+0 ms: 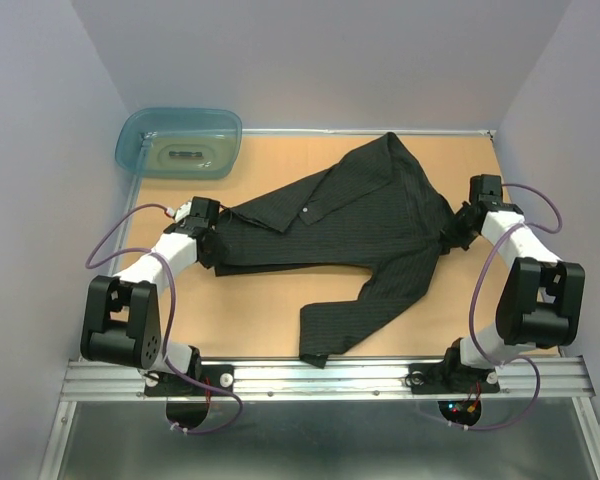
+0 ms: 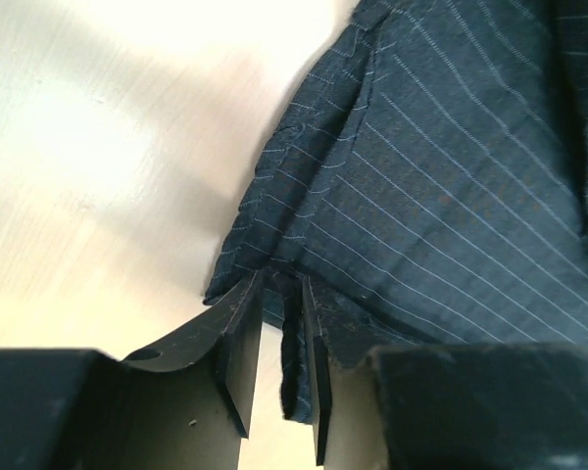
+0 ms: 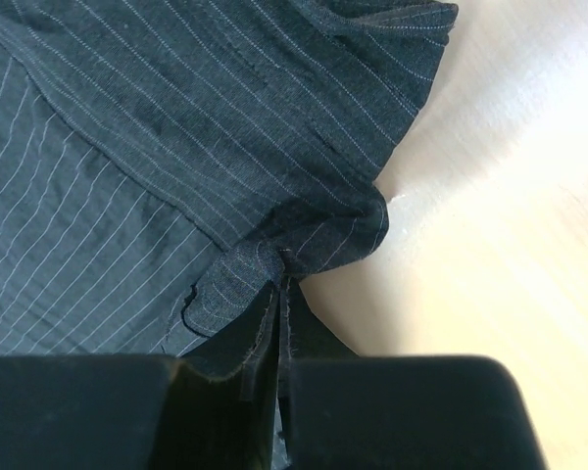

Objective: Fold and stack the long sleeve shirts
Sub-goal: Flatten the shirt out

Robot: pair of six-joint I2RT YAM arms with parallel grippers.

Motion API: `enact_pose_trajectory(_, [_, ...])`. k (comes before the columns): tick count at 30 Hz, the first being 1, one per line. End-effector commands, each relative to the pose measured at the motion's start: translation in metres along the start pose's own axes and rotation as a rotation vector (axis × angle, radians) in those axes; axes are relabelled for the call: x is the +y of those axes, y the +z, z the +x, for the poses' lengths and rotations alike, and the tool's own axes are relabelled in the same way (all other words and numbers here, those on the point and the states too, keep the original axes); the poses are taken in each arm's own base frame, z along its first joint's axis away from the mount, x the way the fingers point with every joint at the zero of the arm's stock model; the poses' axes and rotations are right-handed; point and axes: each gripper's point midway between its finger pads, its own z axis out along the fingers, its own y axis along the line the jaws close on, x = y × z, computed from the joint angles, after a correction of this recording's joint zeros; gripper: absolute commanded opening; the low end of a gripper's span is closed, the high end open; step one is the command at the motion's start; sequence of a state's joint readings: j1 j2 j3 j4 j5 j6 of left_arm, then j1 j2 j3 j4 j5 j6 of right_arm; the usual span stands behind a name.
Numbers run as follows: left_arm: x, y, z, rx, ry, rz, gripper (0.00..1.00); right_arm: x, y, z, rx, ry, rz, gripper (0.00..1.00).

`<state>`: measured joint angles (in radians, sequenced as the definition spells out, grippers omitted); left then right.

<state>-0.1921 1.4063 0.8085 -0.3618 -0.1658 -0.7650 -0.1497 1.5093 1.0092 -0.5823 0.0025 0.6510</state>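
Note:
The long sleeve shirt (image 1: 360, 215), dark with thin pale pinstripes, lies spread and rumpled across the middle of the wooden table (image 1: 260, 300). One sleeve (image 1: 365, 310) trails toward the front edge. My left gripper (image 1: 208, 222) is at the shirt's left end. In the left wrist view its jaws (image 2: 283, 284) stand apart, and a fold of the shirt (image 2: 451, 176) hangs between them against the right finger. My right gripper (image 1: 460, 225) is at the shirt's right edge. It is shut (image 3: 281, 284) on a pinched corner of the shirt (image 3: 176, 127).
A translucent teal plastic tub (image 1: 180, 142) stands at the back left corner of the table. Grey walls close in the sides and back. A metal rail (image 1: 320, 378) runs along the front edge by the arm bases.

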Motion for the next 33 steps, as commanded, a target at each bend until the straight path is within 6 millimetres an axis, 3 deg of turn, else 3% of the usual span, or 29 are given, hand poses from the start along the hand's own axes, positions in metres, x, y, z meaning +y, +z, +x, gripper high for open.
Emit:
enact_pose_trajectory(1, [-0.013, -0.006, -0.018, -0.041, 0.009, 0.041, 0.36, 0.015, -0.006, -0.032, -0.097, 0.002, -0.038, 0.05])
enact_pose_trajectory(11, [-0.026, -0.009, -0.024, -0.055, 0.022, 0.093, 0.38, -0.001, 0.000, -0.020, -0.091, 0.033, 0.012, 0.07])
enact_pose_trajectory(19, [-0.033, 0.000, -0.028, -0.053, 0.034, 0.091, 0.38, -0.038, 0.004, 0.013, -0.069, 0.063, 0.094, 0.07])
enact_pose_trajectory(23, [-0.034, 0.008, -0.025, -0.035, 0.042, 0.084, 0.39, -0.047, 0.002, 0.018, -0.076, 0.076, 0.110, 0.07])
enact_pose_trajectory(31, [-0.038, 0.006, -0.034, -0.061, 0.042, 0.087, 0.42, -0.046, 0.006, 0.006, -0.101, 0.087, 0.138, 0.13])
enact_pose_trajectory(33, [-0.037, 0.001, -0.039, -0.083, 0.042, 0.086, 0.48, -0.048, 0.006, 0.002, -0.114, 0.076, 0.155, 0.17])
